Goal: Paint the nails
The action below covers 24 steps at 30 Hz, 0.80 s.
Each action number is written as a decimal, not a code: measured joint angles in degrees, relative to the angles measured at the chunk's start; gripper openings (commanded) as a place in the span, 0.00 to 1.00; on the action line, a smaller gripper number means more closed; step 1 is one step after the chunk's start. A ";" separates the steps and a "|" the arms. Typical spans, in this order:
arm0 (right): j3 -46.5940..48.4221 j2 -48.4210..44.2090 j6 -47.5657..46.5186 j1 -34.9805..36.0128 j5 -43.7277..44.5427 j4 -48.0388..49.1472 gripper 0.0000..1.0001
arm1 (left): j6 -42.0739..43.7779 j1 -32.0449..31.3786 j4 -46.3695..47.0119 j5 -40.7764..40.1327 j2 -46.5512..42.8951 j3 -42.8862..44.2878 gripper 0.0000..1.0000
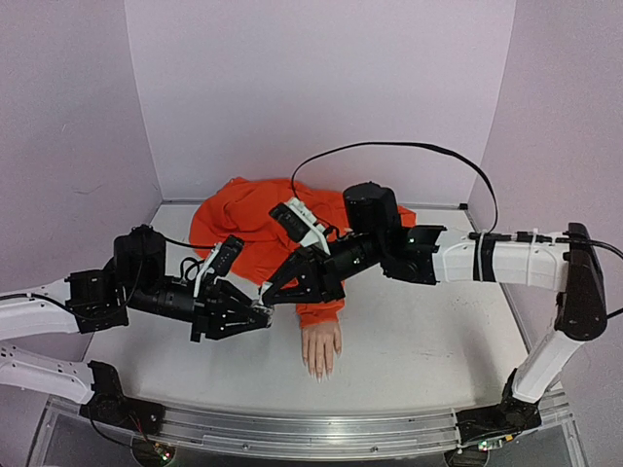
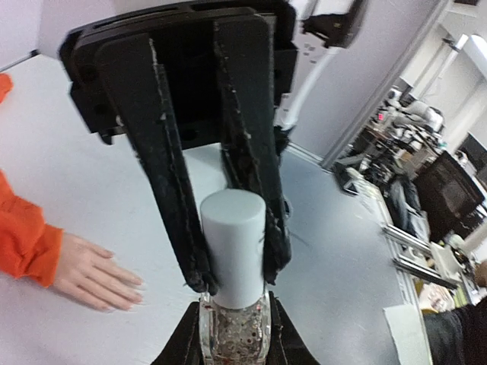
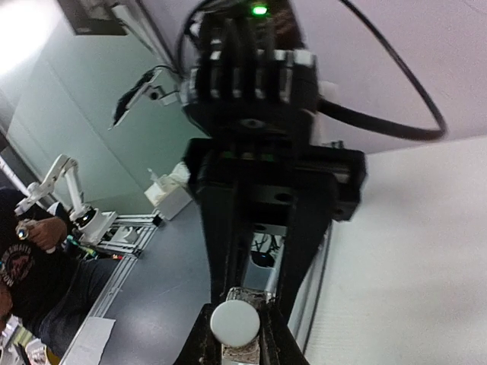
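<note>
**Top view.** My arms meet above the table [image 1: 438, 341], left of centre. My left gripper [image 1: 255, 313] and right gripper [image 1: 272, 292] stand tip to tip. What sits between them is too small to identify here. The mannequin hand [image 1: 321, 348] lies flat near them, towards the near edge, with its orange sleeve [image 1: 263, 219] heaped behind. The nails [image 1: 318, 373] point at the near edge, apart from both grippers. I can make out no paint on them.

**Left wrist view.** My left fingers pinch the glass body of the polish bottle [image 2: 234, 338]. Opposite, my right fingers are clamped on both sides of its white cap [image 2: 232, 236], which sits fully on the neck.

**Right wrist view.** The cap shows end-on, squeezed between my right fingers, with no gap visible at either pad.

**Finding.** The step in hand is opening the bottle, and painting has not begun. The next move calls for my right wrist to twist the cap while my left holds the glass firm. The cap should then come off straight along the neck, and whatever brush hangs beneath it goes to the nails.
</note>
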 measured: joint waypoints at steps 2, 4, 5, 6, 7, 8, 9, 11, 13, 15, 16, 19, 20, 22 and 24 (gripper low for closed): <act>-0.15 -0.83 -0.96 1.66 -2.43 1.99 0.00 | 0.11 -0.57 0.79 4.92 -1.31 0.00 0.00; -0.26 -1.36 -1.55 2.51 -2.62 3.19 0.00 | 0.33 -1.09 1.22 6.08 -1.99 0.00 0.00; -0.44 -1.70 -1.75 2.71 -2.01 3.41 0.02 | 0.50 -1.20 1.55 5.73 -2.03 -0.02 0.00; -0.63 -2.10 -1.84 2.69 -1.03 3.43 0.12 | 0.83 -1.29 1.92 4.35 -1.99 -0.04 0.00; -1.03 -2.67 -1.88 2.49 0.92 3.39 0.25 | 1.31 -1.31 2.25 2.32 -1.86 -0.07 0.00; -1.49 -3.39 -1.77 2.29 3.52 3.15 0.36 | 1.77 -1.31 2.60 -0.26 -1.70 -0.11 0.00; -1.81 -4.11 -1.70 2.08 6.78 2.56 0.44 | 2.16 -1.33 3.08 -3.48 -1.46 -0.20 0.00; -2.14 -5.18 -0.76 2.14 14.34 1.44 0.60 | 3.06 -1.31 4.22 -10.91 -0.35 -0.35 0.00; -2.23 -5.62 0.20 2.40 21.59 0.31 0.67 | 3.48 -1.25 4.74 -18.58 1.11 -0.44 0.00; -2.21 -5.70 1.53 2.60 28.50 -1.05 0.69 | 3.74 -1.25 4.74 -26.16 2.67 -0.52 0.00; -2.19 -5.68 2.36 2.64 30.75 -1.75 0.70 | 3.78 -1.25 4.76 -28.94 3.23 -0.63 0.00; -1.99 -5.66 5.79 2.91 38.56 -4.00 0.72 | 4.37 -1.25 4.52 -37.35 5.01 -0.87 0.00; -1.81 -5.57 6.99 3.06 41.09 -4.31 0.72 | 4.59 -1.25 4.55 -39.85 5.51 -0.90 0.00; -0.39 -4.68 9.70 3.50 46.10 -4.85 0.71 | 4.72 -1.25 4.63 -42.42 5.99 -0.90 0.00; 2.27 -2.71 12.09 4.04 49.48 -5.42 0.71 | 4.87 -1.25 4.66 -44.85 6.71 -0.90 0.00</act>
